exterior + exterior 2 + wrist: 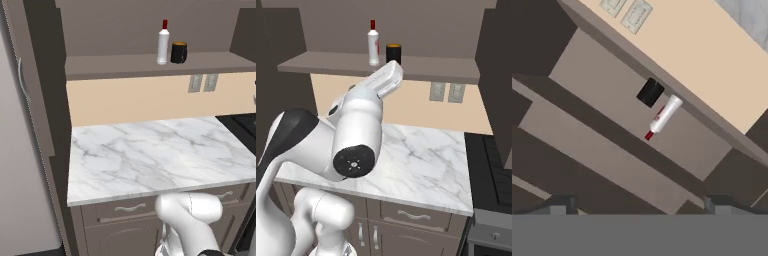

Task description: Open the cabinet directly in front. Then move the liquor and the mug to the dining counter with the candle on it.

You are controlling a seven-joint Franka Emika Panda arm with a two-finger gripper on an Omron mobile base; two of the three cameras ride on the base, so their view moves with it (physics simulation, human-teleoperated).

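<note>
The cabinet (150,65) stands open, its left door (35,100) swung out toward me. On its lower shelf the liquor (163,45), a white bottle with a red cap, stands upright just left of the black mug (179,52). Both also appear in the right base view, liquor (373,47) and mug (393,53), above my raised forearm. In the hand view, rolled sideways, the liquor (664,116) and mug (650,92) lie well ahead of my gripper (640,206). It is open, its fingertips (559,205) wide apart with nothing between them. The dining counter and the candle are out of view.
A marble worktop (150,155) with a beige backsplash and two wall outlets (202,82) lies under the cabinet. Drawer fronts with silver handles (130,207) sit below it. A dark stove (496,170) borders the worktop on the right.
</note>
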